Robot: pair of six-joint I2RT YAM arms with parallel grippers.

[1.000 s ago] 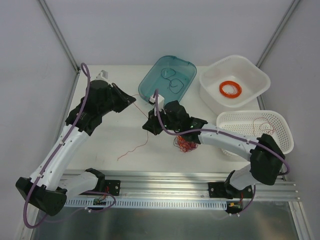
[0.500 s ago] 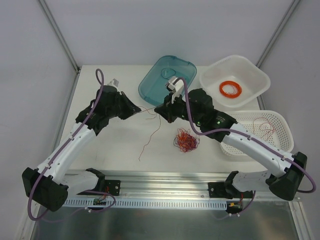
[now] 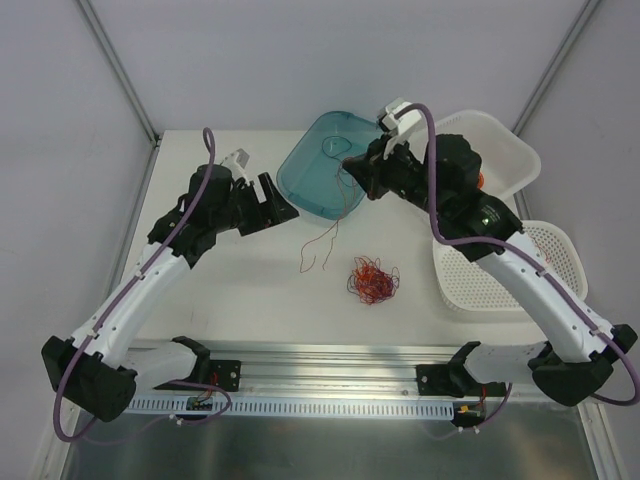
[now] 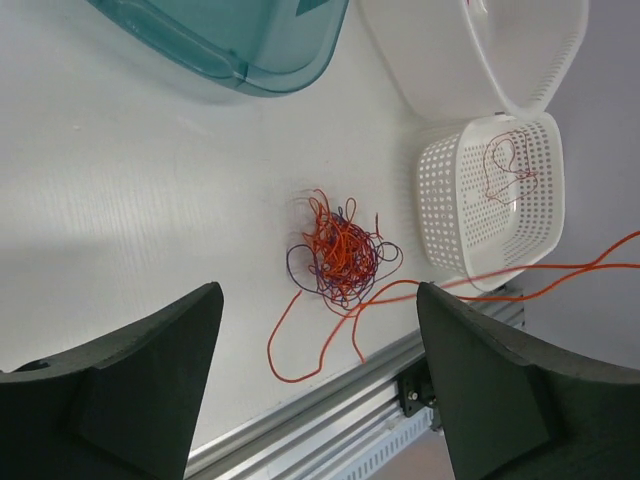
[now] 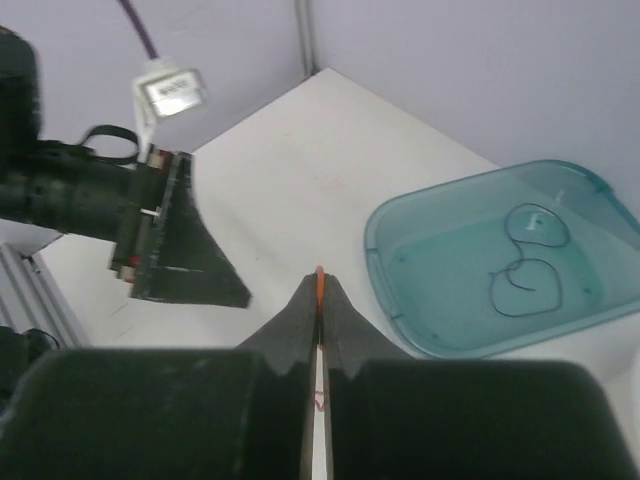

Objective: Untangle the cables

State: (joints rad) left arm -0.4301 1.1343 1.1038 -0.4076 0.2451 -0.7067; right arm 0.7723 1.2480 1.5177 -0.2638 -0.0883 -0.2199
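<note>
- The cables lie as a roundish wad of red, orange and dark loops with no clear long axis, mid-table toward the near edge.
- One red strand slants from far right down to near left, and its loose end dangles above the table left of the wad.
- The right gripper, above the right rim of the teal tray, is pinched tight on that strand.
- The left gripper is spread wide and empty, toward the far-left corner.
- The white basket at the right edge holds a red wire.

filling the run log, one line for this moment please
right end effector: shut on orange strand | left end effector: open | cables wad: on table
</note>
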